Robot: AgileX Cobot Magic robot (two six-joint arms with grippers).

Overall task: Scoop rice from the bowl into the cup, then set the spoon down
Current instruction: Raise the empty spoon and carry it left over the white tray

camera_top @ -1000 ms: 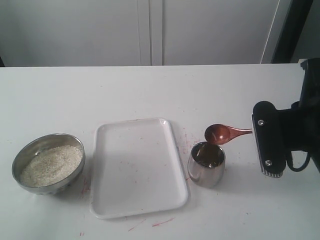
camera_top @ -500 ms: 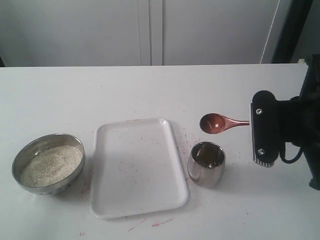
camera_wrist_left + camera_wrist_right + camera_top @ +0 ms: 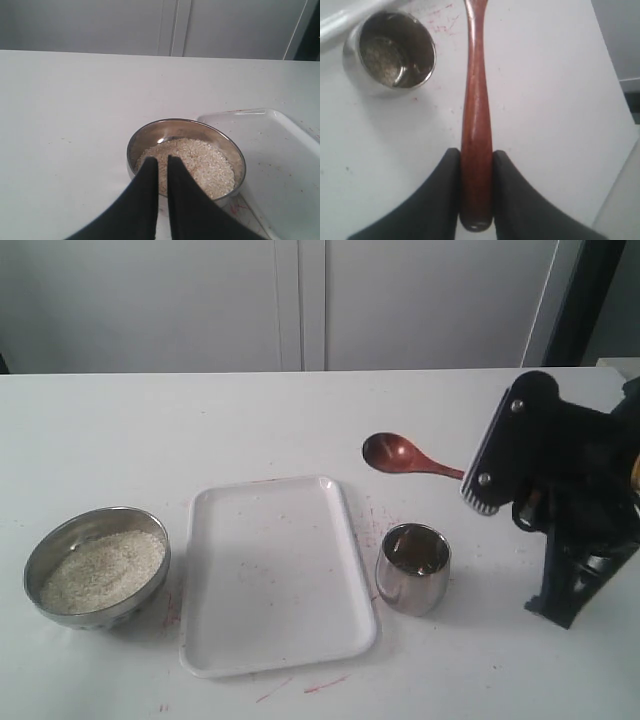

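The wooden spoon point(image 3: 392, 453) hangs level above the table, just behind the cup point(image 3: 413, 568), and I see no grains in its oval bowl. My right gripper point(image 3: 470, 478) is shut on the end of the spoon handle point(image 3: 476, 100), one finger on each side point(image 3: 476, 152). A thin layer of rice covers the bottom of the cup point(image 3: 390, 52). The wide steel bowl point(image 3: 45, 540) at the front left holds a mound of rice point(image 3: 103, 570). My left gripper point(image 3: 162, 160) hovers at the near rim of the bowl point(image 3: 150, 131), slightly open and empty, over the rice point(image 3: 200, 160).
A white rectangular tray point(image 3: 278, 575) lies between bowl and cup; its corner point(image 3: 280, 150) shows next to the bowl. Red marks stain the tabletop around the tray and cup. The right arm's dark wrist body point(image 3: 560, 480) stands at the table's right side.
The right gripper has swung the spoon left and back, from directly over the cup to a spot behind it. The wrist has tilted. Bowl, tray and cup are still.
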